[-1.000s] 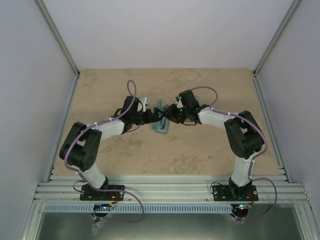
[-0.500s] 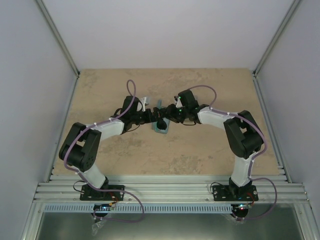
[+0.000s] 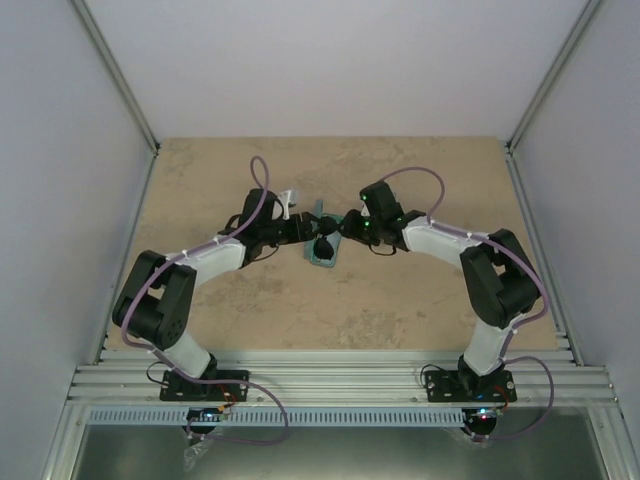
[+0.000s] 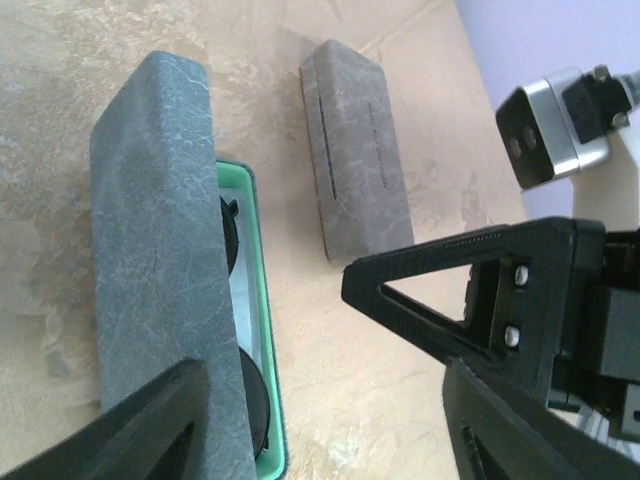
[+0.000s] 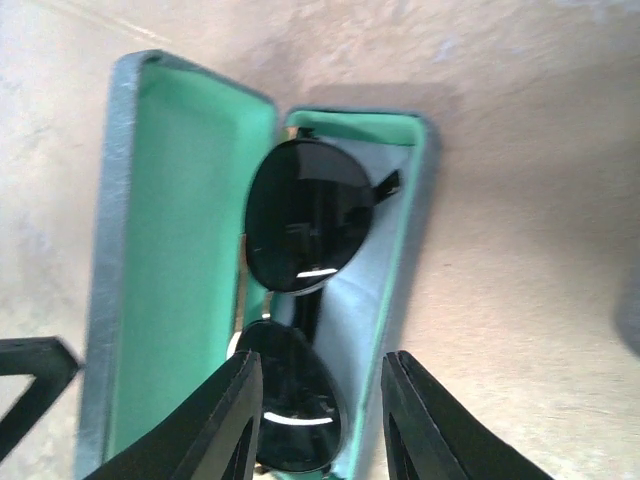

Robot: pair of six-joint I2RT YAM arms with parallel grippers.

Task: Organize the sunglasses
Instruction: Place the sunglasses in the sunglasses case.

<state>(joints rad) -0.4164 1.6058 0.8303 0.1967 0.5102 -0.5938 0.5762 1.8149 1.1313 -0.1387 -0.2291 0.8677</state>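
The black sunglasses [image 5: 300,210] lie folded on a light blue cloth [image 5: 362,290] inside the open green-lined case [image 5: 180,250], mid-table in the top view [image 3: 322,252]. My right gripper [image 5: 320,420] is open and empty, its fingers straddling the nearer lens just above it. My left gripper [image 4: 300,400] is open wide on the case's left side. One of its fingers [image 4: 120,430] sits against the outside of the upright lid [image 4: 160,220]. The other finger is over bare table. The red-framed pair is out of view.
A closed grey case [image 4: 355,150] lies on the table just beyond the open one, seen in the left wrist view [image 3: 319,208]. Both arms meet over the table's middle. Walls close off the left, right and back.
My right arm has drawn back a little to the right from the case, leaving the black sunglasses lying inside. My left arm's elbow has shifted left while its gripper stays at the lid.
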